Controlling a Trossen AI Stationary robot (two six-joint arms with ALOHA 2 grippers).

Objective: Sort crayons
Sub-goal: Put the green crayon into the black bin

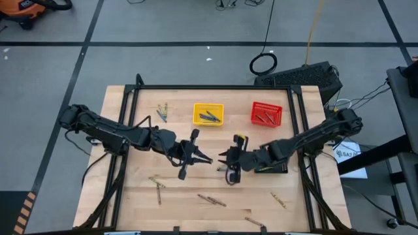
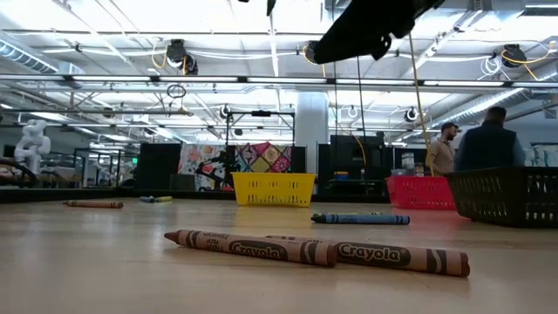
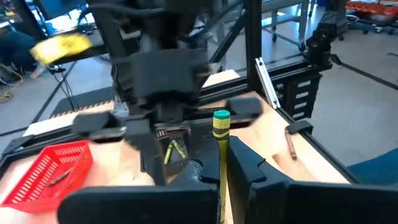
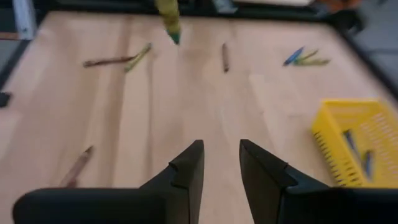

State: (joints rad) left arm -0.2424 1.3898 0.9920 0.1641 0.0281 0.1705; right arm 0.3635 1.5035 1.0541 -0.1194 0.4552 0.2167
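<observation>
Closest to my low camera, two brown-red crayons (image 2: pixel 318 249) lie end to end on the worktop (image 2: pixel 105 262), with a blue crayon (image 2: pixel 360 219) behind them right of centre. In the overhead picture I see more loose crayons (image 1: pixel 212 200) scattered along the lower edge of the worktop, low left, centre and low right.

At mid-frame the two arms meet. My left gripper (image 1: pixel 204 158) sits just left of centre, its fingers pressed together on a yellow-olive crayon (image 3: pixel 221 134); in the left wrist picture that crayon stands upright between the dark fingers (image 3: pixel 249 168). My right gripper (image 1: pixel 223 156) faces it just right of centre, and in the right wrist picture its fingers (image 4: pixel 186 171) stand apart with nothing between them. The two grippers are near each other but not touching.

Farther back, toward the top of the overhead frame, a small cluster of crayons (image 1: pixel 162 111) lies at upper left. Right of it sits the yellow basket (image 1: pixel 208 114) with several blue-grey crayons inside, then the red basket (image 1: pixel 266 113) with brown-red ones. A black basket (image 2: pixel 506 196) stands at the right edge of the low picture.

Beyond the worktop, two people (image 2: pixel 475 144) stand at the right.
</observation>
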